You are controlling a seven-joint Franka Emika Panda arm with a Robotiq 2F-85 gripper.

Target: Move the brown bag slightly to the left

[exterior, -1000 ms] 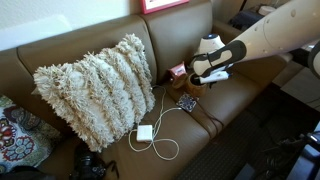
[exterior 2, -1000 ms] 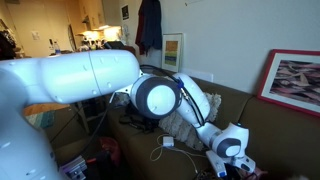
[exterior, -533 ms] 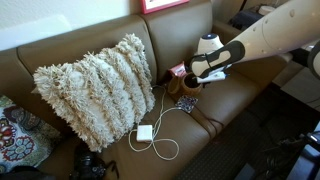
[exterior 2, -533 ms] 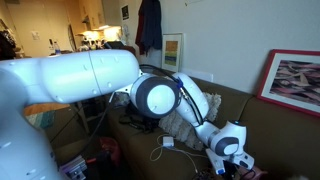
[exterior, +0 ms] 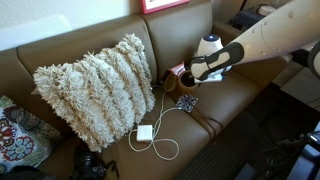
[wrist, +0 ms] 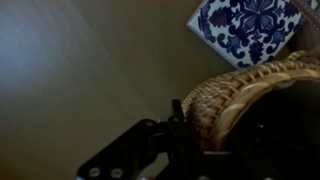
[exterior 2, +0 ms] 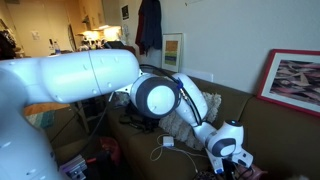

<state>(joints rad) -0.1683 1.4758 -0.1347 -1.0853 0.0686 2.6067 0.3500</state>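
The brown bag point(wrist: 245, 92) is a small woven orange-brown cup that fills the lower right of the wrist view. My gripper point(wrist: 205, 122) is shut on its rim. One dark finger point(wrist: 180, 112) presses the outside of the woven wall, and the other is hidden inside the bag's dark opening. In an exterior view the bag point(exterior: 176, 84) sits on the brown couch seat, just right of the shaggy pillow, with the gripper point(exterior: 188, 77) down on it. Elsewhere the gripper point(exterior 2: 229, 162) shows low over the seat and the bag is hidden behind it.
A large cream shaggy pillow point(exterior: 95, 90) leans on the couch back to the bag's left. A small blue-and-white patterned square point(exterior: 187, 102) point(wrist: 245, 25) lies on the seat beside the bag. A white charger point(exterior: 144, 132) and its cable lie on the seat point(exterior: 230, 95).
The jaws have closed onto the bag's rim. The arm has hardly moved, and the bag looks nudged a little toward the pillow.
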